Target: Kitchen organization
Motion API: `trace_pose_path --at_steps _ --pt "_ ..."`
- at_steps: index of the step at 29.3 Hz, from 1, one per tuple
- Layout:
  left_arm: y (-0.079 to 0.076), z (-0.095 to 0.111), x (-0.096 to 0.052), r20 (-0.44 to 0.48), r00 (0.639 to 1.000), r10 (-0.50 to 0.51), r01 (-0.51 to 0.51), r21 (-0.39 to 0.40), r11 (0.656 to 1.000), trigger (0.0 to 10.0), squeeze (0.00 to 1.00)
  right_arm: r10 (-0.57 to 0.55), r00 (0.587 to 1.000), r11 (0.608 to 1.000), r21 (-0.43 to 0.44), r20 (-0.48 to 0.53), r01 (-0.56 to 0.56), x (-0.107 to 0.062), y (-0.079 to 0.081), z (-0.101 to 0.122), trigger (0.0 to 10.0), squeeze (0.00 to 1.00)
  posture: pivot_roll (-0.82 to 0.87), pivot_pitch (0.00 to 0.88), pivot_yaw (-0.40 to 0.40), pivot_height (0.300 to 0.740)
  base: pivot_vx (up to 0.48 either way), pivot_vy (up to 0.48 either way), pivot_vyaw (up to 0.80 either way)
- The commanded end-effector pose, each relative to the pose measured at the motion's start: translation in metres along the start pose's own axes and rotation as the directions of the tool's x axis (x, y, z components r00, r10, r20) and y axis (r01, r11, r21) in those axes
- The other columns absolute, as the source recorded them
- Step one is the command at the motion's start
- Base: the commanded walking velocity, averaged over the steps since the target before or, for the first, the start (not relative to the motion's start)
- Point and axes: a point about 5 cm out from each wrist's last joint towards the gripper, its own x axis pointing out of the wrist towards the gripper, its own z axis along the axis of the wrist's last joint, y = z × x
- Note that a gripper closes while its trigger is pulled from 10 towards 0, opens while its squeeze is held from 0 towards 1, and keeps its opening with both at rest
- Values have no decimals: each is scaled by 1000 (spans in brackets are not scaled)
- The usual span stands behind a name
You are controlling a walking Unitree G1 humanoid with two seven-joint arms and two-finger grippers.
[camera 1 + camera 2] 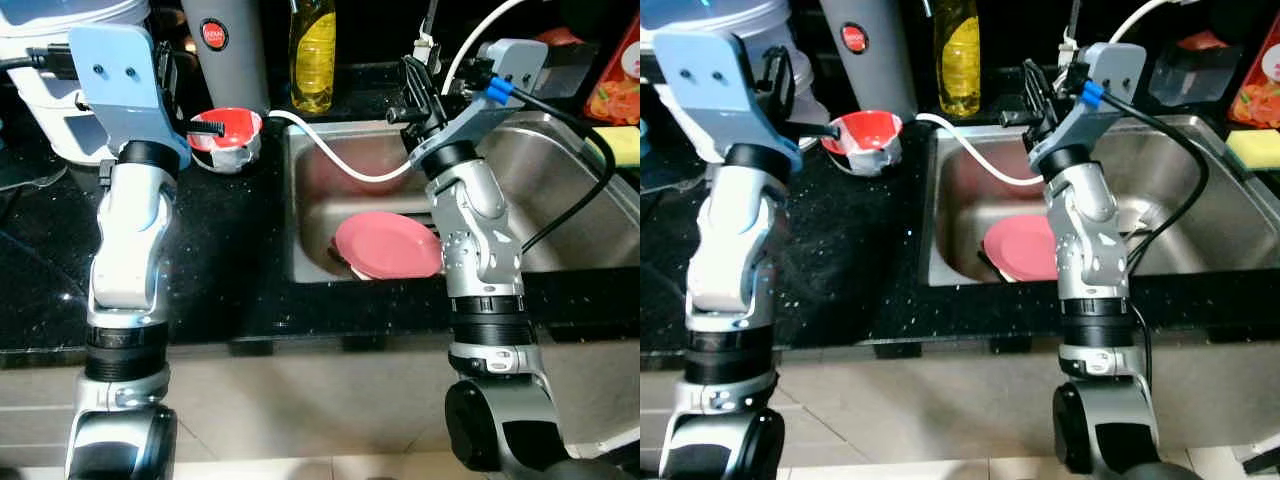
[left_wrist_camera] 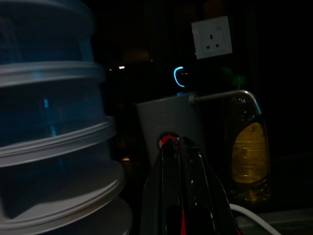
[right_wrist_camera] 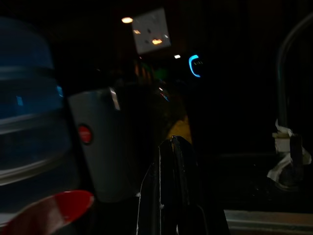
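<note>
A pink plate (image 1: 385, 245) lies tilted in the steel sink (image 1: 560, 150), with something dark under its left edge. A red bowl (image 1: 228, 132) with a pale outside stands on the black counter (image 1: 230, 240), left of the sink. My left gripper (image 1: 205, 128) is raised beside the bowl's left rim, its fingers (image 2: 183, 196) pressed together and holding nothing. My right gripper (image 1: 410, 78) hangs over the sink's back left corner, also shut and with nothing in it, its fingers (image 3: 171, 186) pointing toward the back wall.
A yellow soap bottle (image 1: 312, 55) and a grey canister (image 1: 225, 40) stand behind the bowl. Stacked white containers (image 1: 60, 90) are at the far left. A white hose (image 1: 340, 155) runs into the sink. A yellow sponge (image 1: 625, 145) and a red packet (image 1: 620, 85) sit at the right.
</note>
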Motion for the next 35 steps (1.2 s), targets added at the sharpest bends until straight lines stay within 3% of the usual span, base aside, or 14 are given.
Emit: trace_pose_path --at_steps 1,5,21,23,26,32,33,35 --pt "4 2 -1 16 1000 11 -11 27 1000 10000 0 5 1000 1000 3 -2 -5 2 3 -1 10000 0 32 27 51 740 398 0 0" --pt "4 2 -1 16 1000 10 -11 27 1000 10000 0 4 1000 1000 2 -2 -4 2 3 -1 10000 0 33 28 51 740 338 0 0" --pt "-6 1 -5 30 999 -27 26 22 999 10000 0 1 1000 1000 -2 -2 -1 0 -1 -2 10000 0 30 18 51 740 0 0 0" --pt "-6 1 -5 23 999 -29 28 33 999 10000 0 1 1000 1000 -3 -2 -1 0 -1 -2 10000 0 28 15 51 740 0 0 0" --pt "-4 -1 -2 8 998 -58 57 112 992 10000 0 3 1000 1000 -4 -3 -3 1 -1 -2 10000 0 26 11 51 740 0 0 0" --pt "21 -19 10 -223 970 -103 152 219 964 10000 0 5 1000 1000 -6 -2 -6 3 -1 -2 10000 0 28 7 50 740 0 0 0" --pt "30 -23 11 -291 948 -126 204 254 946 10000 0 6 1000 1000 -6 -2 -6 3 -1 -2 10000 0 28 7 50 740 0 0 0" --pt "44 -28 12 -399 899 -178 291 243 925 10000 0 6 1000 1000 -7 -2 -6 3 -1 -2 10000 0 32 4 51 740 0 0 0"
